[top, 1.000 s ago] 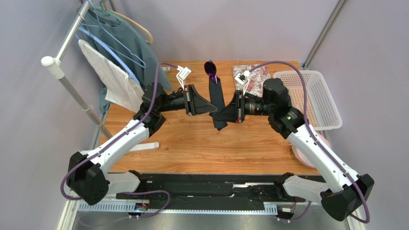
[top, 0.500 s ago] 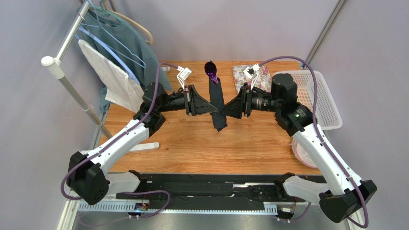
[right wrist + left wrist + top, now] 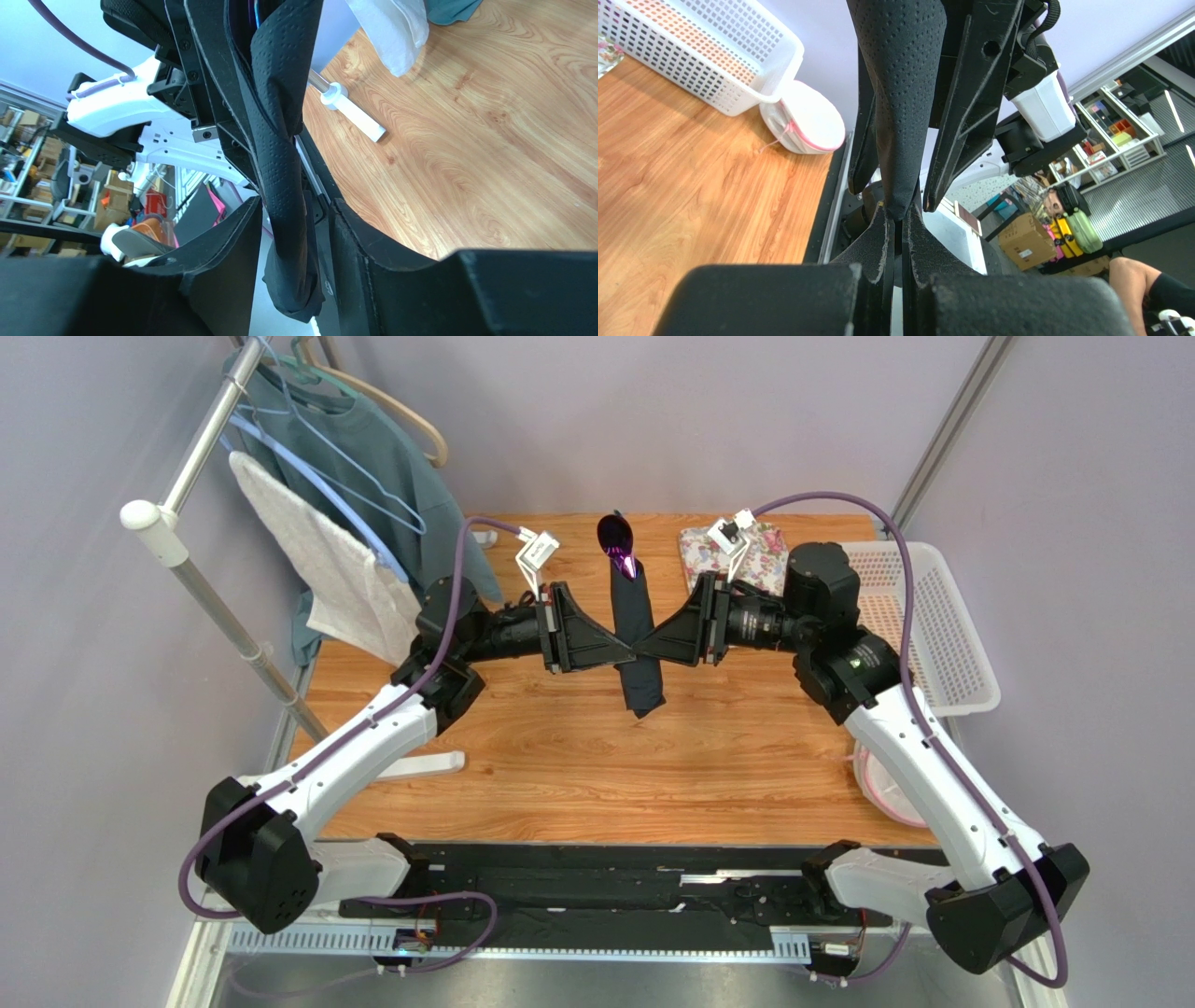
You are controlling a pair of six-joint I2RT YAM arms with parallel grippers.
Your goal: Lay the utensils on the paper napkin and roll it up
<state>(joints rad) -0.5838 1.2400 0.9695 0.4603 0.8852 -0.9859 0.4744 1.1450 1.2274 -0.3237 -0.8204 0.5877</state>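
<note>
We find the right gripper [image 3: 651, 646], having let go, now straddling with jaws apart the rolled paper napkin [image 3: 641, 683], purple spoon [image 3: 615, 536] protruding above it, pinched opposite by the left gripper [image 3: 622, 650]: rolling appears nearly done.

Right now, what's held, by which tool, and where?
The left tool pinches the rolled napkin about mid-length. The right tool stands open around it, not gripping.
</note>
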